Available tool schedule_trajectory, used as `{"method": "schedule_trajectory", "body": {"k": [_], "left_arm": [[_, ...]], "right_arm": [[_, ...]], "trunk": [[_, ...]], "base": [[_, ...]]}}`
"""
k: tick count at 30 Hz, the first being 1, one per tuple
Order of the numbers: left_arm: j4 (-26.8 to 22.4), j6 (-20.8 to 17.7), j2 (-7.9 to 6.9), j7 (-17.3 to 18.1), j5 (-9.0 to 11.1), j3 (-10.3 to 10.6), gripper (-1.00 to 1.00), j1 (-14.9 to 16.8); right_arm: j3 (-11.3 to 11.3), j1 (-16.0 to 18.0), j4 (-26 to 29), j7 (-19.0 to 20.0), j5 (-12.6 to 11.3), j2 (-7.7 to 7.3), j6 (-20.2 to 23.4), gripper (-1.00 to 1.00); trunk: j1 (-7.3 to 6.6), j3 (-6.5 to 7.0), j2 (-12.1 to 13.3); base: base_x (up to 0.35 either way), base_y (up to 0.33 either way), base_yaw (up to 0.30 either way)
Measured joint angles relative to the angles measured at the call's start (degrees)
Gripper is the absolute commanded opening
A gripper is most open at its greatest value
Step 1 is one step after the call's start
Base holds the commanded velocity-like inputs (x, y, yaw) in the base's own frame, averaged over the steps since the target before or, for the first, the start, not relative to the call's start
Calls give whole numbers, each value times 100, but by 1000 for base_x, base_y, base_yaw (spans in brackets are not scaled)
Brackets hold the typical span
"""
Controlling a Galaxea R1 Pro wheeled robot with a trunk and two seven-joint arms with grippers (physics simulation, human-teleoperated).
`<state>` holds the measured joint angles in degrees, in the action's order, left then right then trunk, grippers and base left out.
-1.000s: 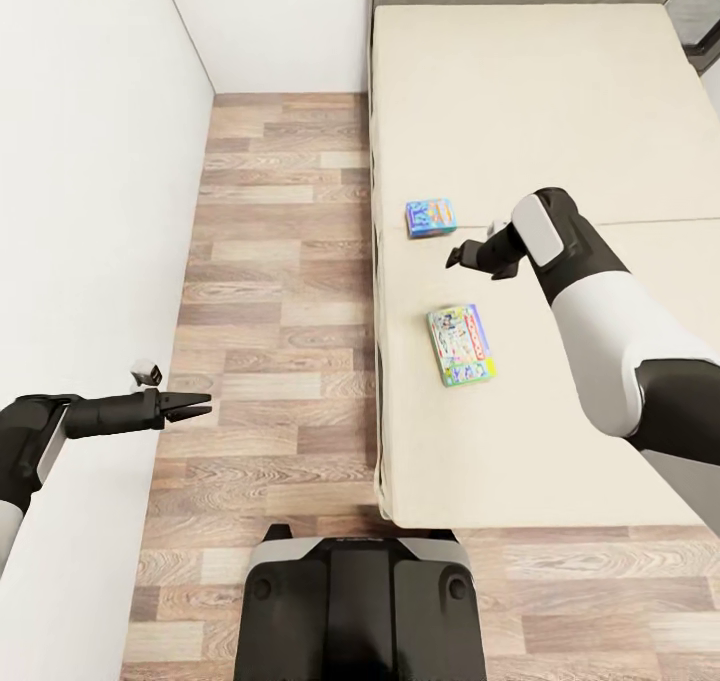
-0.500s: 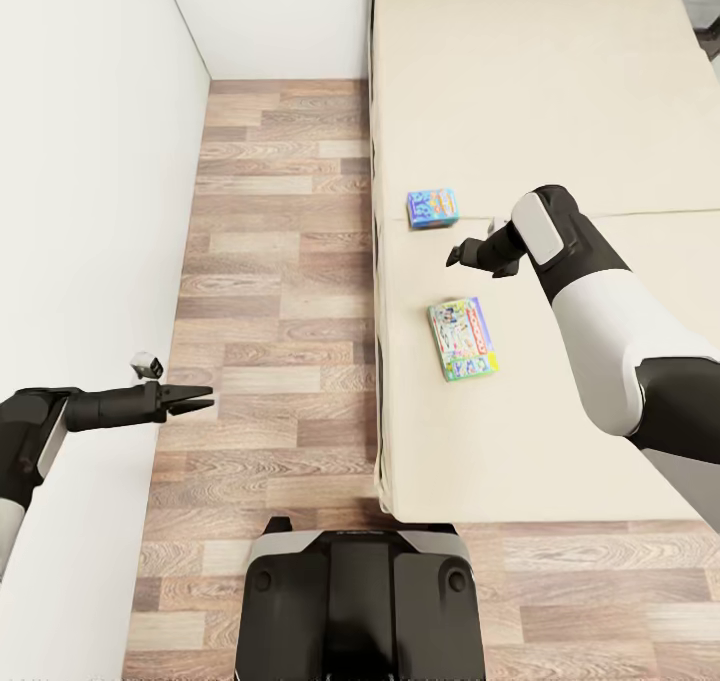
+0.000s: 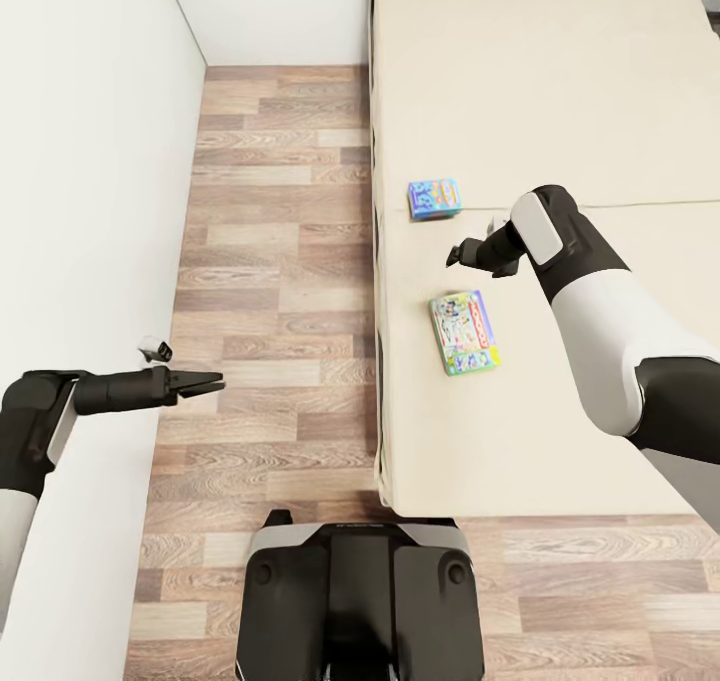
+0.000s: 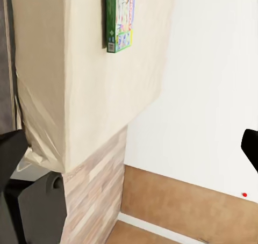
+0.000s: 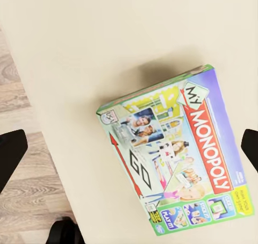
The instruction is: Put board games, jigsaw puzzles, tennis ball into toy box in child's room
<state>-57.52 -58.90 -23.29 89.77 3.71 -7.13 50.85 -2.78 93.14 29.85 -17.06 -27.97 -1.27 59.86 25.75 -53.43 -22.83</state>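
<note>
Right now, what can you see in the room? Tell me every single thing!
Monopoly box: one, green-edged with a red stripe, flat on the bed, nearer the robot.
Blue game box: one, light blue, flat on the bed, farther off.
Bed: one, beige, on the robot's right.
Floor: brown wood planks, between wall and bed.
Wall: white, on the robot's left.
Base: black and grey, at the foot of the bed.
Left gripper: black, over the floor by the wall.
Right gripper: black, open, above the bed between the two boxes.

Beige bed [image 3: 560,81], green-edged multicoloured Monopoly box [image 5: 174,158], wood-grain floor [image 3: 280,261]
</note>
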Motion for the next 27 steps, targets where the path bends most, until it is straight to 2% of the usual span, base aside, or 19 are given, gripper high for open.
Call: {"method": "schedule_trajectory", "body": {"k": [15, 20, 27], "left_arm": [[-105, -17, 40, 0, 63, -15, 100, 140], [-113, -13, 44, 1, 256, -17, 100, 165], [-120, -16, 46, 1, 689, -7, 100, 175]], "right_arm": [[-1, 0, 0, -1, 0, 3, 0, 100], [-1, 3, 4, 0, 0, 1, 0, 100], [2, 8, 8, 0, 0, 1, 0, 100]], "trunk": [[0, -142, 0], [0, -189, 0], [0, -255, 0]], "base": [[0, 0, 0], [0, 0, 0], [0, 0, 0]]}}
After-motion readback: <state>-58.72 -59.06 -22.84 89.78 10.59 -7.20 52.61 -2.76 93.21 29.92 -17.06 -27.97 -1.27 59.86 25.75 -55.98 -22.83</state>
